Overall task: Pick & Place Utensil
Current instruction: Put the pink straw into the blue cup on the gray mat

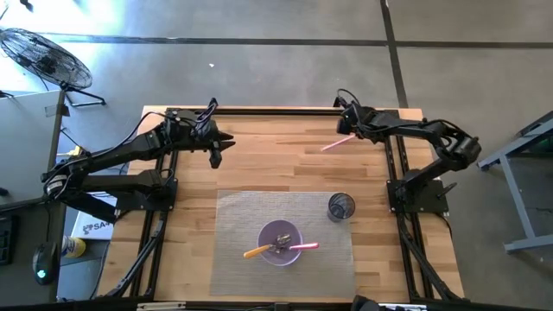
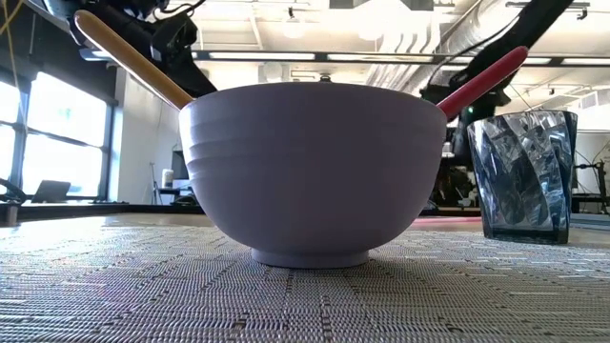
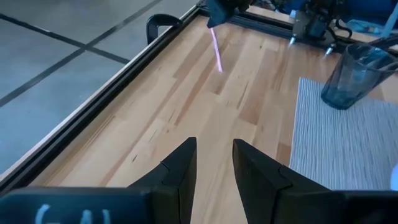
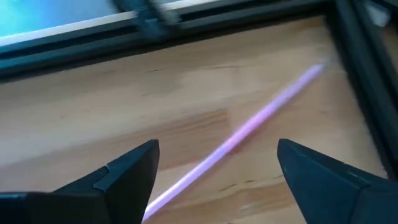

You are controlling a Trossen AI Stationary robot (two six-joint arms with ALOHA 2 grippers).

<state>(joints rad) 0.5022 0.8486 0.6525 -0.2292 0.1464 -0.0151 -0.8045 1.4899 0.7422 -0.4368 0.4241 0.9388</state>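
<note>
Both arms up at the far edge of the worktop point(image 1: 259, 173)

Left gripper point(image 1: 216, 155) hovers with fingers slightly apart, holding nothing; bowl point(image 1: 280, 243) on the mat has 2 utensils; right gripper point(image 1: 348, 121), fingers wide apart, sits over the pink utensil point(image 1: 335, 143) lying on the wood.

- In my right wrist view, the pink utensil point(image 4: 249, 134) was smeared with blur; both its ends ran faint, so I couldn't tell what kind it was.
- My right fingers point(image 4: 127, 171) were cut off by that picture's lower edge.
- From above, the utensil point(image 1: 336, 143) was too small to name.
- In the low view, the bowl point(image 2: 313, 171) hid all but the handles of the wooden utensil point(image 2: 133, 62) and the red one point(image 2: 481, 81) inside it.
- My left wrist view cut the cup point(image 3: 357, 74) at the right edge.
- The mat point(image 3: 345, 155) ran out of that frame too.
</note>
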